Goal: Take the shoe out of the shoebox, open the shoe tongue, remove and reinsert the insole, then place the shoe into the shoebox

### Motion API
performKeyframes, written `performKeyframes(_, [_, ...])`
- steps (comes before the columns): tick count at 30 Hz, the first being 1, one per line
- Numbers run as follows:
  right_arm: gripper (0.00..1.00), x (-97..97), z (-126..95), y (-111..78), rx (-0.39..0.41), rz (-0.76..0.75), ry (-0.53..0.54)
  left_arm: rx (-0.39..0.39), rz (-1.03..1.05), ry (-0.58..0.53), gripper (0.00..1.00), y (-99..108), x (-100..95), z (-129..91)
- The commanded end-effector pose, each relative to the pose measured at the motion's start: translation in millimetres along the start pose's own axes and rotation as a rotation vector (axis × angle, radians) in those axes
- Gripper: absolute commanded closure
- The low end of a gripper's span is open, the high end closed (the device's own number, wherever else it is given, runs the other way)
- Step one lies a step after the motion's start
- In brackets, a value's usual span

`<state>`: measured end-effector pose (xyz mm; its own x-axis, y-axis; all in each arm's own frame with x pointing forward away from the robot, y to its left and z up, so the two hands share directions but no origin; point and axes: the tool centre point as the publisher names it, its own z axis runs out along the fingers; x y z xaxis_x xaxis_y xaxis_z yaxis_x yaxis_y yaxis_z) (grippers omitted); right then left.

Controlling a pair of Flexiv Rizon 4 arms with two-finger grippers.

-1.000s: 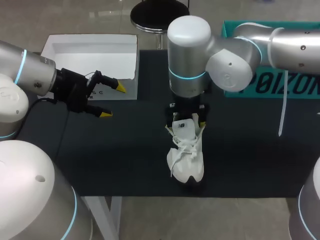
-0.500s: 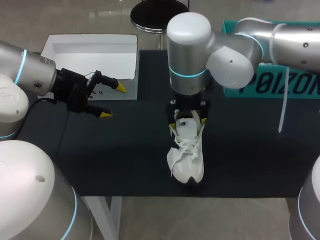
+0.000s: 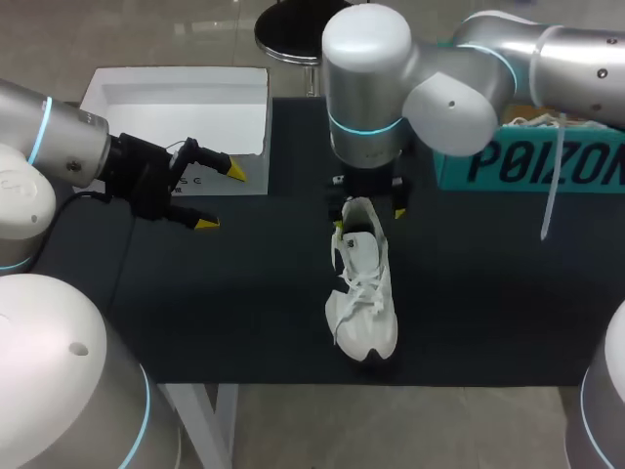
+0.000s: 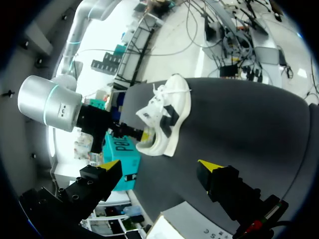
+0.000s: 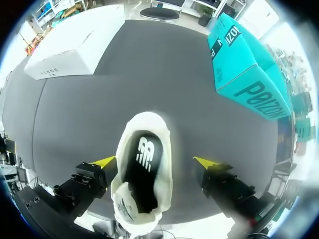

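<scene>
Head view: right gripper point(image 3: 368, 210) mostly hidden under its own wrist; only the 2 yellow tips peek out, one either side of the shoe point(image 3: 363, 293) heel. Inside of shoe too dark to make out.

Teal shoebox point(image 3: 547, 161), far right: cut by the edge, far part behind the right arm point(image 3: 459, 98).

White box point(image 3: 176, 98), far left: bit of its near side behind the left gripper point(image 3: 221, 197).

Right wrist view: shoe's toe & laces out of sight under the gripper.

Left wrist view: white box just a corner; teal shoebox partly behind a finger.
</scene>
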<state>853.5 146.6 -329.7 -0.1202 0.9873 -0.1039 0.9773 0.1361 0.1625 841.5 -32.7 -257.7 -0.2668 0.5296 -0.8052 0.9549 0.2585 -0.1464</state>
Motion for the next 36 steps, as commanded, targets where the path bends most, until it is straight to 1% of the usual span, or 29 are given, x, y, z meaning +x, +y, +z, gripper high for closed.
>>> performKeyframes(1, [0.00, -4.2, -25, -6.9, -0.021, 0.011, -0.021, -0.003, 0.000, 0.003, 0.00, 0, -0.3, 1])
performKeyframes(6, [0.00, -3.2, -47, -19.0, -0.028, 0.022, -0.030, -0.003, 0.000, 0.003, 0.00, 0, -0.3, 1])
performKeyframes(9, [0.00, 9.5, -64, -31.8, -0.028, 0.026, -0.033, -0.003, 0.000, 0.003, 0.00, 0, -0.3, 1])
performKeyframes(10, [0.44, 9.7, -64, -37.5, -0.022, 0.029, -0.033, -0.003, 0.000, 0.003, 0.00, 0, -0.3, 1])
performKeyframes(11, [0.71, 13.7, -66, -43.1, -0.010, 0.029, -0.030, -0.003, 0.000, 0.003, 0.00, 0, -0.3, 1])
performKeyframes(12, [0.92, 18.5, -69, -45.5, -0.004, 0.025, -0.028, -0.003, 0.000, 0.003, 0.00, 0, -0.3, 1])
performKeyframes(13, [1.00, 22.7, -71, -52.0, 0.002, 0.025, -0.027, -0.003, 0.000, 0.003, 0.00, 0, -0.3, 1])
performKeyframes(14, [1.00, 27.6, -74, -56.3, 0.008, 0.033, -0.022, -0.003, 0.000, 0.003, 0.00, 0, -0.3, 1])
performKeyframes(18, [1.00, 36.2, -74, -68.8, 0.033, 0.035, 0.000, -0.003, 0.000, 0.003, 0.00, 0, -0.3, 1])
performKeyframes(24, [1.00, 42.6, -70, -71.8, 0.054, 0.011, 0.013, -0.003, 0.000, 0.003, 0.00, 0, -0.3, 1])
performKeyframes(28, [1.00, 42.3, -60, -72.9, 0.060, 0.018, 0.020, -0.003, 0.000, 0.003, 0.00, 0, -0.3, 1])
performKeyframes(36, [1.00, 31.5, -42, -80.4, 0.079, 0.039, 0.029, -0.003, 0.000, 0.003, 0.00, 0, -0.3, 1])
